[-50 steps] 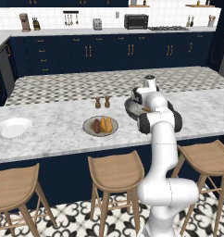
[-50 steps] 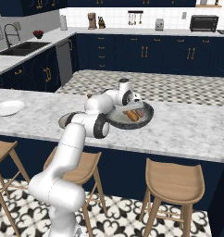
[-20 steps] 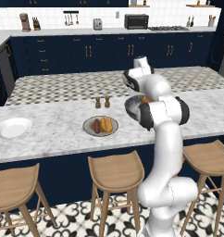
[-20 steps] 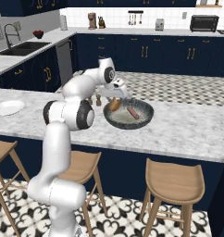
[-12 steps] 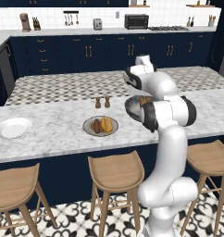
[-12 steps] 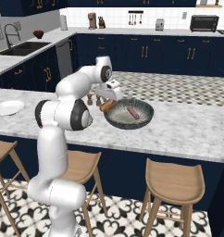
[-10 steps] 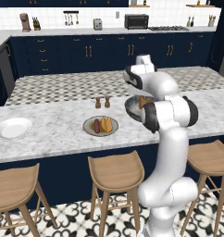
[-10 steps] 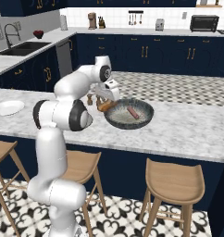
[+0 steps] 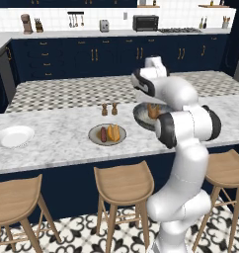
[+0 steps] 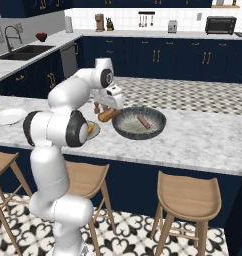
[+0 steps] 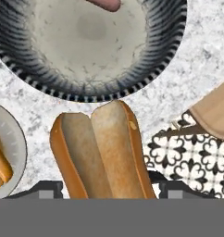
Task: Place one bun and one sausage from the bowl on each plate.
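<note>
My gripper point(image 10: 112, 109) is shut on a split bun point(image 10: 108, 115), held above the counter just off the left rim of the dark-grey bowl point(image 10: 158, 123). In the hand view the bun point(image 11: 102, 155) sits between my fingers, below the bowl point(image 11: 160, 60). One sausage point(image 10: 143, 121) lies in the bowl, seen at the top edge of the hand view as the sausage point(image 11: 107, 3). The beige plate point(image 9: 95, 139) carries a bun and a sausage. The white plate point(image 9: 13, 137) lies bare at the far left. In the left base view the held bun point(image 9: 152, 111) shows in front of the bowl's far half.
Salt and pepper shakers point(image 9: 108, 108) stand behind the beige plate. Wooden stools point(image 9: 125, 183) line the island's front edge. The beige plate's rim point(image 11: 19, 139) shows left of the held bun, and a stool seat point(image 11: 215, 111) to its right.
The arm has risen out of the bowl with the bun and carried it to the bowl's left rim, nearer the beige plate. One sausage stayed in the bowl.
</note>
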